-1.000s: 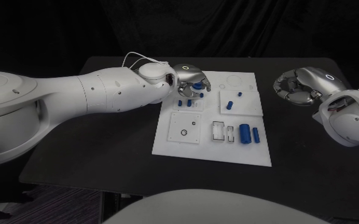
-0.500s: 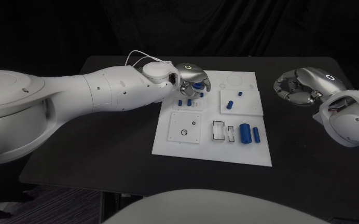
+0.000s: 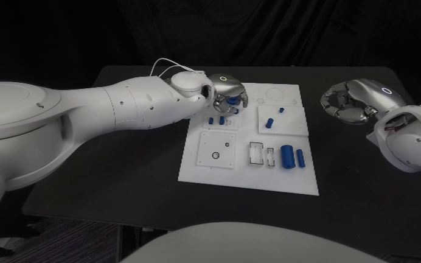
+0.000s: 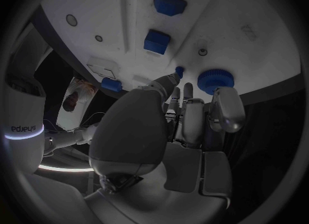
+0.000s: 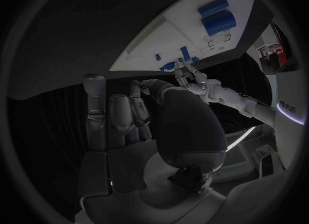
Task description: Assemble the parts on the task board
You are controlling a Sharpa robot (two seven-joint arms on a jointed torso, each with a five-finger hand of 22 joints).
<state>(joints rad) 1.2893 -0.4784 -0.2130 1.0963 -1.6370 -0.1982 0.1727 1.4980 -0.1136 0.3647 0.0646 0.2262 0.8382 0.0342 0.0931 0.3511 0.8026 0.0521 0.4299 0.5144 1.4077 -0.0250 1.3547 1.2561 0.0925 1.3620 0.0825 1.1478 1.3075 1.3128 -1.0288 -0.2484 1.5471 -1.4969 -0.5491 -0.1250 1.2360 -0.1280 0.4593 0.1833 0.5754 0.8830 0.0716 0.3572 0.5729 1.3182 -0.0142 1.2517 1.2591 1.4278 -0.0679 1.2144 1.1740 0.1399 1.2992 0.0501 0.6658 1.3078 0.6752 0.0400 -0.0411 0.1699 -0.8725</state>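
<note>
Nearest you on the task board [image 3: 198,175] lie two blue cylinders [image 3: 292,155], unmoved; farther back your left hand [image 3: 226,91] is still partly open around a round blue part [image 3: 232,100] above the board's far-left corner, barely shifted, while your right hand [image 3: 355,101] stays curled and empty off the board's right.

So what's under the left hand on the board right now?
A blue round part sits between the left hand's fingers over the task board; whether it's seated is hidden.
</note>
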